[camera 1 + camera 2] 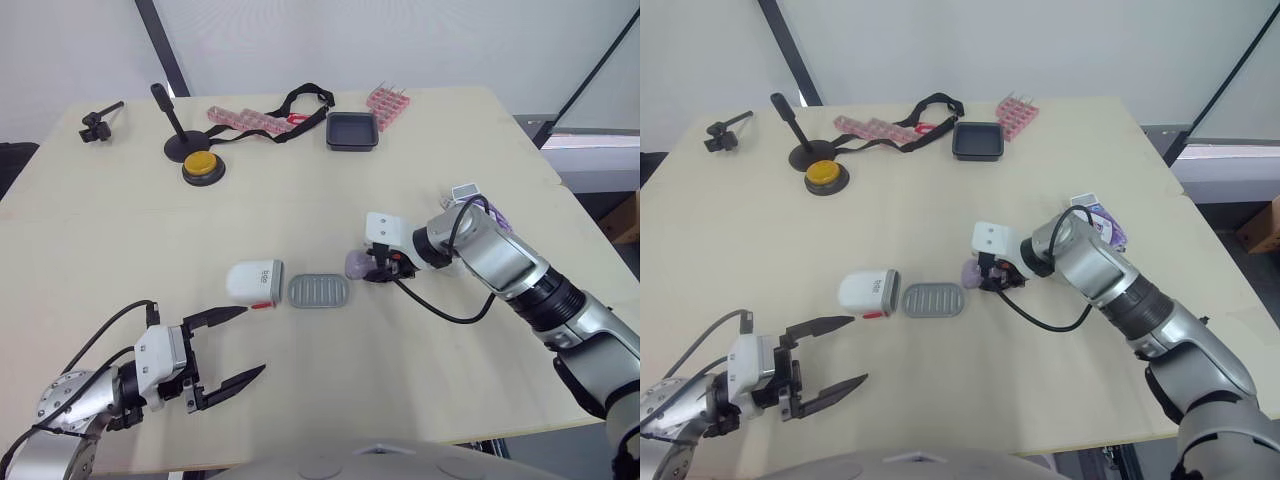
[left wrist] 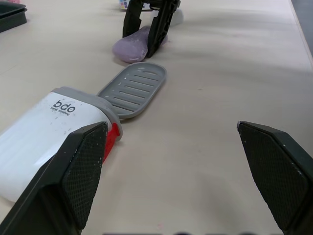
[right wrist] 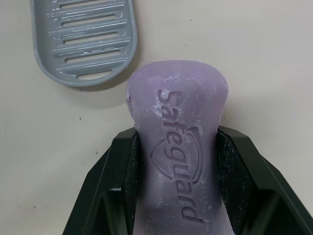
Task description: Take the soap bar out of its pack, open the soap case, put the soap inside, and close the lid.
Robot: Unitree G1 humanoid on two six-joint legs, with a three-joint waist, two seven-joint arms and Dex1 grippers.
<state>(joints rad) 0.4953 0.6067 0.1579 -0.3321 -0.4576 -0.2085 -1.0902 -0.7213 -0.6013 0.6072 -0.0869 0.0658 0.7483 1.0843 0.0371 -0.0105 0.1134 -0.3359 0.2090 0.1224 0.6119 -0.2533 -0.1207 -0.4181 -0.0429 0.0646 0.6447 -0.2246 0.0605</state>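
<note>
Your pale bench (image 1: 420, 400) stands before a white wall. Near its front left, your left gripper (image 1: 252, 340) sits with fingers wide apart, just short of the white soap case (image 1: 253, 282) marked "bdo". A grey ribbed tray (image 1: 319, 291) lies just right of the case. Just right of the tray, your right gripper (image 1: 372, 270) clamps the purple soap bar (image 3: 178, 112), stamped "safeguard".

Robotics test lab: a pale work table (image 1: 330, 200) stands before plain white wall panels (image 1: 420, 40) crossed by a black strut (image 1: 160, 40). A yellow push-button (image 1: 203, 165), a black desktop stand (image 1: 185, 148) and a small clamp mount (image 1: 98, 125) line the frame's upper left.
</note>
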